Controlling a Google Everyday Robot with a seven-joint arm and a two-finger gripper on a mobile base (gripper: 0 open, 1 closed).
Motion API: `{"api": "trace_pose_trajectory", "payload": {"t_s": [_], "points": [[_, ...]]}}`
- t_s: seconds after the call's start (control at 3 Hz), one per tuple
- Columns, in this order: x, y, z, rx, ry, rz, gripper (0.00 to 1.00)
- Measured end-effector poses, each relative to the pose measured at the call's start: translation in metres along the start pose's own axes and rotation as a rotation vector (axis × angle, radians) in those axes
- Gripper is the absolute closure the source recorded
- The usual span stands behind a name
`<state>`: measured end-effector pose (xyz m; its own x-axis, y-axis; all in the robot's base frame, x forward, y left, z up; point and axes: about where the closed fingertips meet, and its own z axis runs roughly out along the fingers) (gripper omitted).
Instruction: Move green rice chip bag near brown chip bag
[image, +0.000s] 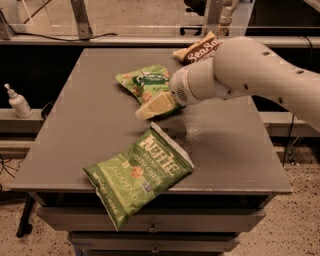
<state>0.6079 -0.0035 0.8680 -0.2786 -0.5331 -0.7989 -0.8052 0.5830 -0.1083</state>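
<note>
Reaching in from the right side of the camera view, the robot's thick white arm (250, 70) crosses the far half of a grey table (90, 130), and its pale, cream-coloured gripper (152, 107) sits low against the near right edge of the green rice chip bag (142, 80). The gripper overlaps that bag's lower corner, but does not have hold of the bag; how wide it stands cannot be told from this angle. The green rice chip bag lies flat on the tabletop a little beyond the middle, toward the far side. The brown chip bag (199, 50), with white script lettering on its dark part, lies at the far edge of the table, to the right of and beyond the green one; the two are near each other but apart, and the arm's wrist hides the brown bag's near end. A second, larger green bag marked Kettle (137, 175) lies close to the first but well apart from the brown one, close to the front edge, tilted, with one corner hanging past the table's lip. Off the table, on a ledge at the left, stands a small white pump bottle (17, 102).
</note>
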Motion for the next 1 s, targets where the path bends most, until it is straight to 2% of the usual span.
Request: {"api": "trace_pose_trajectory", "payload": {"t_s": [0.33,1.0], "points": [[0.016,-0.013,0.006,0.021,0.002,0.021,0.18],[0.033,-0.032,-0.011,0.07,0.013,0.044,0.66]]}}
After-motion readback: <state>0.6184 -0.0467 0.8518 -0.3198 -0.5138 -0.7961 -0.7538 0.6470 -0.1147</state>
